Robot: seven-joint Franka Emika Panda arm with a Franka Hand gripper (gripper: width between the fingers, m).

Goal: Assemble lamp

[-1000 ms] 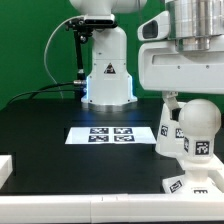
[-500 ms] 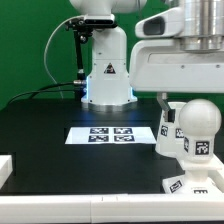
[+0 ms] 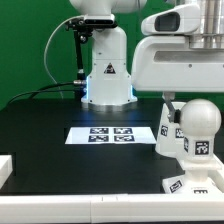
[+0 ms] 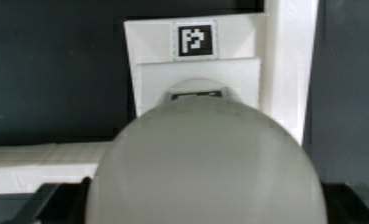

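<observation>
The rounded white bulb (image 3: 200, 125) stands upright at the exterior view's right, with a tag on its neck. My gripper (image 3: 188, 104) hangs over it from the big white hand, and one finger (image 3: 168, 100) shows at the bulb's left. In the wrist view the bulb's dome (image 4: 202, 165) fills the gap between my two dark fingertips (image 4: 60, 202), which press against its sides. The tagged shade (image 3: 166, 126) stands just left of the bulb. The flat tagged base block (image 3: 190, 185) lies in front, below the bulb. A white tagged part (image 4: 195, 60) shows beyond the dome.
The marker board (image 3: 108, 134) lies on the black table left of the parts. The robot pedestal (image 3: 106, 70) stands behind it. A white rim (image 3: 8, 168) borders the table at the front left.
The hand has turned above the bulb. The bulb, shade and base have stayed where they were.
</observation>
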